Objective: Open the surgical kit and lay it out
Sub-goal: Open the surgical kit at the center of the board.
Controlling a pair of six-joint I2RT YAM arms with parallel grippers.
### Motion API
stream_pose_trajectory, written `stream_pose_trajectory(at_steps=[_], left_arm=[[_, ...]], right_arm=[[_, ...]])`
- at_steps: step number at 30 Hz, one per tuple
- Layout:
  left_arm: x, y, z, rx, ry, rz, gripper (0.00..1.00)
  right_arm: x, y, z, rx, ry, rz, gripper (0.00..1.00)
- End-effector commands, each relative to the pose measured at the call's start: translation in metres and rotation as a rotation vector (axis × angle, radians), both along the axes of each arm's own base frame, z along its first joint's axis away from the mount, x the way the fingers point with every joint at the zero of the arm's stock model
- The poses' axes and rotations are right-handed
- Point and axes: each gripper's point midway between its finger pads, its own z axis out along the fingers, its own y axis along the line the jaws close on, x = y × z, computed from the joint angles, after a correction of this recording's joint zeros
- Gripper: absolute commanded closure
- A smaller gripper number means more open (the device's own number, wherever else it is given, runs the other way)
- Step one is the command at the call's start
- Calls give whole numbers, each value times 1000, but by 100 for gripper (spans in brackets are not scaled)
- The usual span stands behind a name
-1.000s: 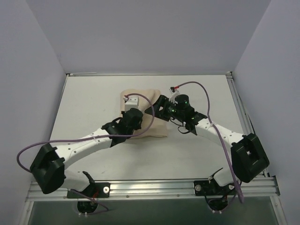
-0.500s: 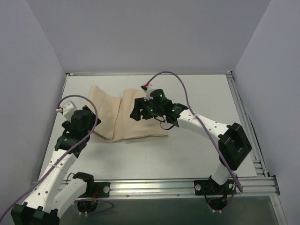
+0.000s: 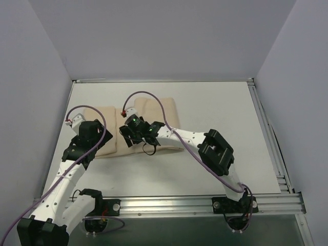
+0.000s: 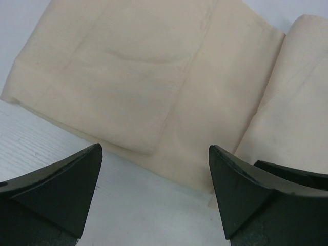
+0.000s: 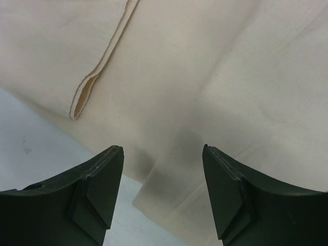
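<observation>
The surgical kit [image 3: 161, 115] is a beige cloth wrap lying partly unfolded across the middle of the white table, with one flap [image 3: 105, 128] spread out to the left. My left gripper [image 3: 91, 134] hovers at that flap's left end. In the left wrist view it [image 4: 155, 154] stands open and empty over bare table, just short of the cloth's [image 4: 154, 77] near edge. My right gripper [image 3: 126, 134] sits over the wrap's middle fold. It [image 5: 163, 151] is open above a folded corner of the cloth [image 5: 205, 61], holding nothing.
Purple cables [image 3: 148, 97] loop off both wrists above the cloth. An aluminium rail [image 3: 164, 205] runs along the near edge, and grey walls close in the left, back and right sides. The right arm's elbow [image 3: 216, 151] stands over the table's right half.
The left gripper drew a flap of the wrap out to the left, then opened and let it go. The right arm swung left across the cloth to its middle fold.
</observation>
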Motion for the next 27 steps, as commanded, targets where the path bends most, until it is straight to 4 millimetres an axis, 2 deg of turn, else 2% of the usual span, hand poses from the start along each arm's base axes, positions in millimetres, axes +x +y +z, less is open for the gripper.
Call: stream_pose_trajectory(at_steps=[1,3,5,11,14,18,20,21,24,27], left_arm=[[14,-12,16,-46,-81,-50,6],[16,-14,15,-55,-86,-56,6],[17,-15,11,-61,-78,-52,6],[21,-17,0,-88,-27,-22,6],[22,-18,-4,-97,-16,-14,6],[23,-18,-7,-92,-9,-10,6],[23,-16,-8,-88,-1,2,6],[23,-15,-11,-87,9,8,6],[24,-13,-11,-87,11,28,6],[27,-14,-12,-92,8,29,6]], right_arm=[[12,-7,2,-163,-115,-93,37],[20,-5,-3,-199,-150,-138,39],[25,-11,-15,-256,-164,-178,41],[35,-17,-15,-345,-229,-242,48],[39,-20,-14,-379,-260,-266,55],[43,-23,-11,-388,-281,-283,76],[45,-23,-10,-391,-286,-284,80],[45,-23,-9,-396,-287,-285,88],[48,-26,3,-391,-314,-309,100],[52,-38,27,-366,-333,-349,100]])
